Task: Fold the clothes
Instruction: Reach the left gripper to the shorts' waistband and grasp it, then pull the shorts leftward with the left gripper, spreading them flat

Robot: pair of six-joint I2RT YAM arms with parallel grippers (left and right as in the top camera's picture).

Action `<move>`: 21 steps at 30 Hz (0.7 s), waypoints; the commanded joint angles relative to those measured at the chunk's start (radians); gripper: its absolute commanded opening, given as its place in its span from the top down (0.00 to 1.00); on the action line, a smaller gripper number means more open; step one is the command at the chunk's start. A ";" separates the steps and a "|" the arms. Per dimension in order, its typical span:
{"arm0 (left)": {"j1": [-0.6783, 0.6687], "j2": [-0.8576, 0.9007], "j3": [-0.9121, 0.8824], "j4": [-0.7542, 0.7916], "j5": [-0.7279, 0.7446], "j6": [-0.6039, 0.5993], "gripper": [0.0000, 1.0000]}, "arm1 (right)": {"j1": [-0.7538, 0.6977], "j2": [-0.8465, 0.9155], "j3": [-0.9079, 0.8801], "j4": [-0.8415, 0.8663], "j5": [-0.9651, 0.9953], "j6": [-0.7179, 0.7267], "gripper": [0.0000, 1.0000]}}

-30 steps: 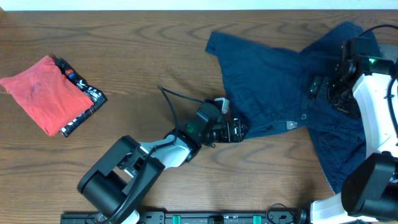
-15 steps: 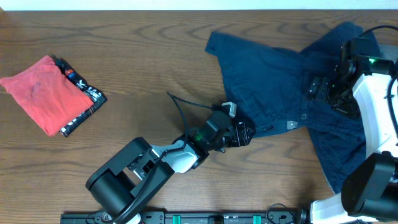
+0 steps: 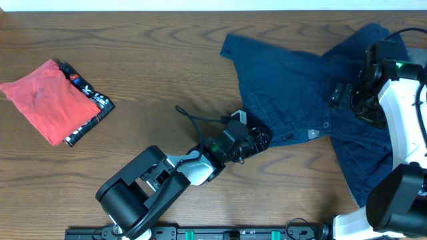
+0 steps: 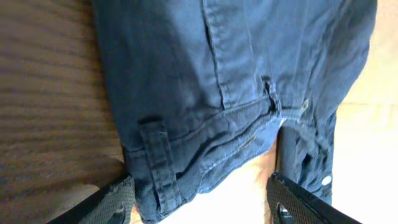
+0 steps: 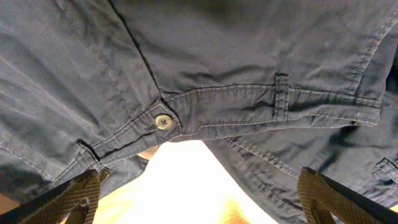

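So, the navy shorts (image 3: 287, 80) lie rumpled toward the desk's (image 3: 147, 53) far right corner, not folded yet. The left end effector (image 3: 259, 140) is partly open at the waistband edge by a belt loop (image 4: 158, 155), probably lining up a pinch. The right end effector (image 3: 339, 93), spread wide, hovers over the button (image 5: 164, 121). The red piece (image 3: 47, 100) looks folded by the left edge.
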 commanded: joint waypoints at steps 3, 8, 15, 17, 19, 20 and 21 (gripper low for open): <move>-0.004 0.026 -0.003 -0.104 -0.063 -0.120 0.30 | -0.006 -0.007 0.011 -0.001 -0.004 0.014 0.01; -0.004 0.026 -0.003 -0.099 -0.078 -0.124 0.35 | -0.006 -0.007 0.011 -0.001 -0.005 0.014 0.01; -0.004 0.026 -0.003 -0.103 -0.123 -0.123 0.58 | -0.006 -0.007 0.011 -0.004 -0.005 0.014 0.01; -0.004 0.026 -0.003 -0.103 -0.142 -0.123 0.58 | -0.006 -0.007 0.011 -0.005 -0.005 0.014 0.01; -0.006 0.028 -0.003 -0.103 -0.156 -0.123 0.58 | -0.006 -0.007 0.011 -0.005 -0.005 0.014 0.01; -0.010 0.031 -0.003 -0.102 -0.163 -0.123 0.59 | -0.006 -0.007 0.011 -0.005 -0.005 0.014 0.01; -0.014 0.037 -0.003 -0.100 -0.164 -0.123 0.60 | -0.006 -0.007 0.011 -0.004 -0.005 0.014 0.01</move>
